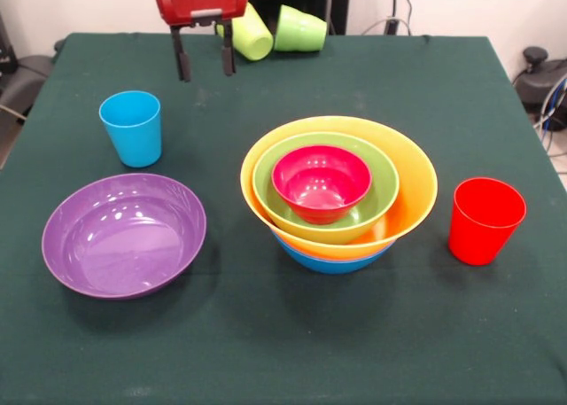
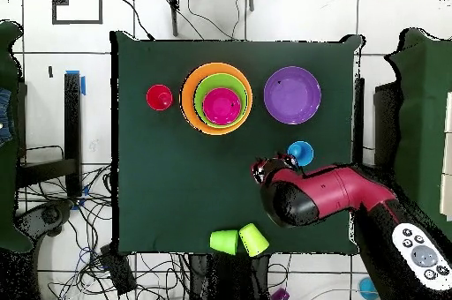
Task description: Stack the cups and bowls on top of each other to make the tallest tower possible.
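The tower stands right of centre: a blue bowl [image 1: 330, 263] at the bottom, then the large orange bowl [image 1: 418, 185], a green bowl [image 1: 384, 190] and the small red bowl [image 1: 321, 182] nested inside; from overhead the tower [image 2: 216, 99] shows as rings. A wide purple bowl [image 1: 124, 235] [image 2: 292, 95] sits alone. The sky blue cup [image 1: 132, 128] [image 2: 300, 151] and the red cup [image 1: 485, 219] [image 2: 159, 97] stand upright. The yellow-green cup [image 1: 251, 33] [image 2: 253, 240] and the green cup [image 1: 299, 28] [image 2: 224, 241] lie on their sides. My gripper [image 1: 205, 64] hangs open and empty beyond the blue cup.
The dark green table [image 1: 283, 352] carries everything. From overhead the red arm [image 2: 328, 195] stretches over the table's right edge beside the blue cup. Cables and chair legs lie on the floor around the table.
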`<state>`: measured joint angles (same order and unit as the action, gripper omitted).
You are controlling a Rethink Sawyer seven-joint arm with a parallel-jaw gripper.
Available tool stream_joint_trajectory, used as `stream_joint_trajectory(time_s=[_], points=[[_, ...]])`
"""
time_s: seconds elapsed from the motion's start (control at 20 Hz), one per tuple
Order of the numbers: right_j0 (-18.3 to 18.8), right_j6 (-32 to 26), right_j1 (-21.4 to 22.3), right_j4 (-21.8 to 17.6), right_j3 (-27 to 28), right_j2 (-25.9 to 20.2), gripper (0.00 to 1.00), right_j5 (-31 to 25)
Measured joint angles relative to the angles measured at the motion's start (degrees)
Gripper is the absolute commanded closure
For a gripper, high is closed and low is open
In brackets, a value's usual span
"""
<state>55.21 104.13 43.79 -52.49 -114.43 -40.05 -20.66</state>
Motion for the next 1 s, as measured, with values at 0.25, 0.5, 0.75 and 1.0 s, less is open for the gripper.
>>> stream_joint_trajectory(time_s=[0.25,0.5,0.75,1.0], points=[[0.01,0.00,0.11,-0.07,-0.45,1.11,0.00,0.00],[0.01,0.00,-0.05,-0.12,-0.47,1.64,0.00,0.01],[0.00,0.00,-0.05,-0.13,-0.48,1.85,0.00,0.00],[-0.02,0.00,-0.05,-0.13,-0.48,2.02,0.00,0.01]])
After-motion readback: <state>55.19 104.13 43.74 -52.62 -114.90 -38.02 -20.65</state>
